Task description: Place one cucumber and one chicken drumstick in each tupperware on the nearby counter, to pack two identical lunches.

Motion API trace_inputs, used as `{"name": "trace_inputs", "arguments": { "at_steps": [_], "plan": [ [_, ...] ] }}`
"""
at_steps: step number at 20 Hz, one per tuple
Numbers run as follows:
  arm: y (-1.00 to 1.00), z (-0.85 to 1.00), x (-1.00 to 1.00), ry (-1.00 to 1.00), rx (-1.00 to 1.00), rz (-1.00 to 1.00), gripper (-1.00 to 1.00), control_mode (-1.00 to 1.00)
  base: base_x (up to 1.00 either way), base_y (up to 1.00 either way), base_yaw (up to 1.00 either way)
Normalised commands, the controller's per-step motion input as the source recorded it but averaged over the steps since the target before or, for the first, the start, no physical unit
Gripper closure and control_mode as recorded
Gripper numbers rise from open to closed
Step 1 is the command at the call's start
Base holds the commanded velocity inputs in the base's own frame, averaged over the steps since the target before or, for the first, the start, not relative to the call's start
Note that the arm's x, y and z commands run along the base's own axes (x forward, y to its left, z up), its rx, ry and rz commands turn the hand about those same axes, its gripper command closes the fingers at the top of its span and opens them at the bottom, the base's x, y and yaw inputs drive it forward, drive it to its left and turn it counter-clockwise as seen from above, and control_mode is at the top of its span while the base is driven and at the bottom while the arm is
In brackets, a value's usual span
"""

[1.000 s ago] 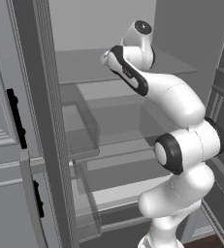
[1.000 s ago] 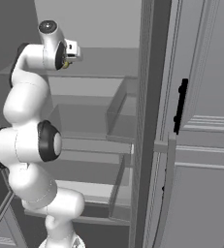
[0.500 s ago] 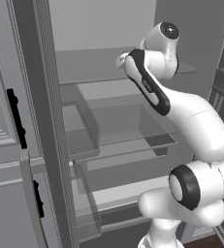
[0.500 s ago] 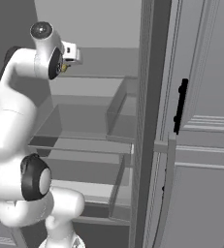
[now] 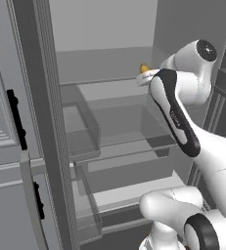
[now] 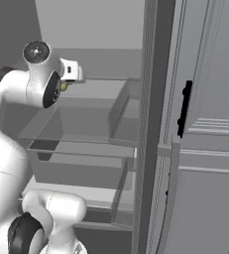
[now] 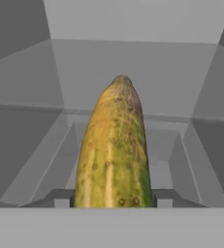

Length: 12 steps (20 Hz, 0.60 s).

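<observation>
A yellow-green speckled cucumber (image 7: 114, 150) stands straight up between my fingertips in the hand view, with my gripper (image 7: 113, 202) shut on its lower end. From the left base view its yellowish tip (image 5: 145, 68) pokes out past the gripper (image 5: 147, 77), level with the upper fridge shelf. In the right base view the gripper (image 6: 69, 75) sits just in front of that shelf, with a sliver of cucumber (image 6: 64, 87) below it. The chicken drumsticks, tupperware and counter are out of view.
I face an open fridge with glass shelves (image 5: 114, 90) and clear drawers (image 5: 119, 141). A door bin (image 5: 82, 129) lines its left side. The grey door edge (image 5: 33, 122) stands close on the left, and a cabinet front with a black handle (image 6: 184, 109) is beside it.
My arm has swung: the wrist moved right in the left base view and slightly left and down in the right base view, while the elbow dropped lower. The fridge has not shifted.
</observation>
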Motion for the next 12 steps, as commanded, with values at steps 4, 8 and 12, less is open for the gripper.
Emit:
{"name": "trace_inputs", "arguments": {
  "at_steps": [4, 8, 12],
  "plan": [
    [-0.03, -0.47, -1.00, 0.22, -0.03, 0.00, 1.00, -1.00, 0.00, 0.00, 0.00],
    [0.00, -0.64, -1.00, 0.35, -0.09, 0.00, 1.00, -1.00, 0.00, 0.00, 0.00],
    [0.00, -0.90, -0.97, 0.44, -0.15, 0.00, 1.00, -1.00, 0.00, 0.00, 0.00]
  ]
}}
